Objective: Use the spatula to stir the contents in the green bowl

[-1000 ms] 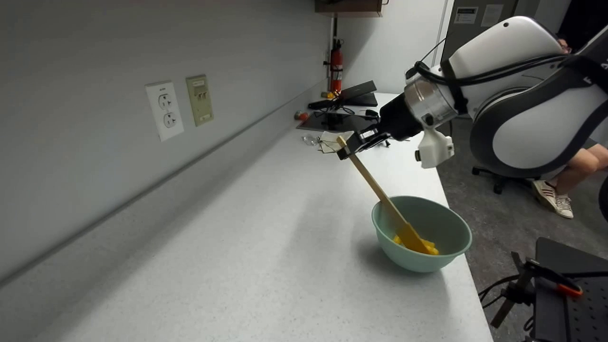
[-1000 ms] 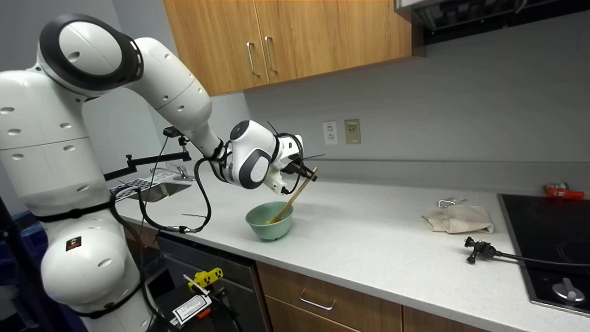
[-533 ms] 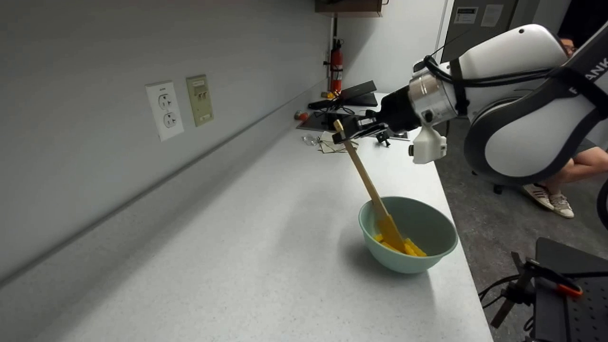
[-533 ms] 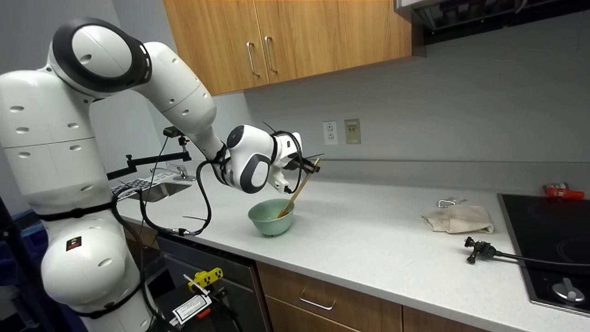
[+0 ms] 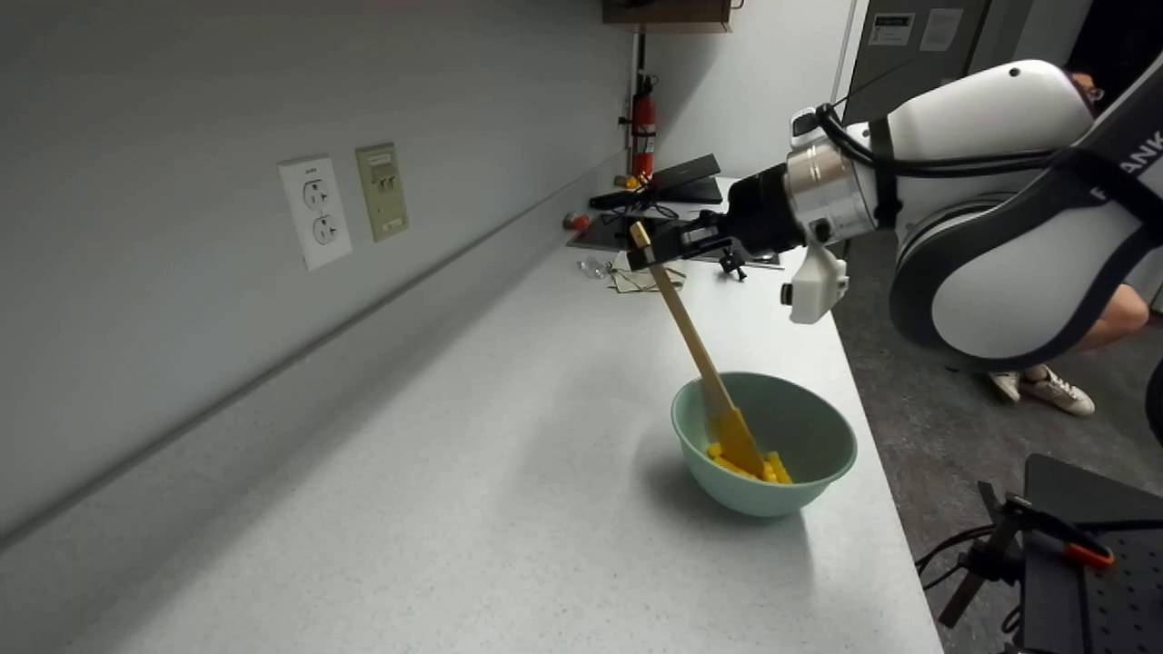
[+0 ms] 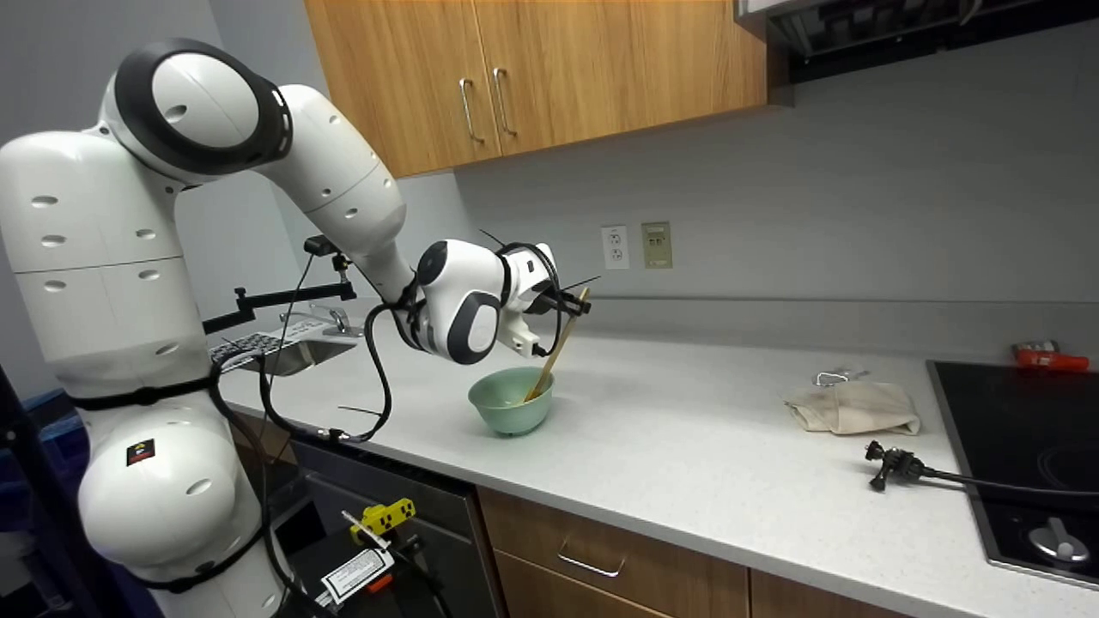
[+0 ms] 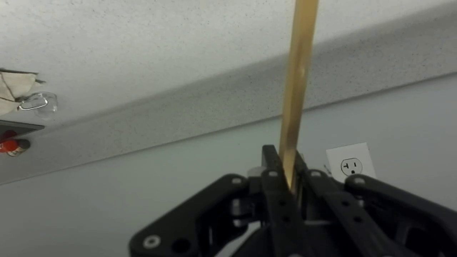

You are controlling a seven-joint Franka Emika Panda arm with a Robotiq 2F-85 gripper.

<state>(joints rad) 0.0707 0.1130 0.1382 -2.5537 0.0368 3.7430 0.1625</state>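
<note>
The bowl (image 5: 804, 436) is mint green; the spatula (image 5: 695, 350) tan to amber; the contents (image 5: 773, 469) yellow; the counter (image 5: 472, 490) speckled white.

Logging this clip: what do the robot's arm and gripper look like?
Rounded white arm with dark grey trim, black cables, black straps, and pale lettering partly showing as "ANK". Silver wrist collar, white housing beneath; black gripper with slim jaws.

- ANK (image 5: 1141, 156); 3 light capitals on the robot arm (image 5: 1008, 282);
- a sign (image 5: 890, 30) and a paper (image 5: 940, 29), the 2 side by side on the dark panel (image 5: 945, 73); too small for me to read;
- a label (image 5: 645, 145) on the red fire extinguisher (image 5: 643, 109); a blur from here;
- a white tag (image 6: 356, 573) by the yellow socket block (image 6: 388, 516); print too fine to make out;
- 1 dark sticker (image 6: 140, 452) on the robot arm; unreadable
</note>
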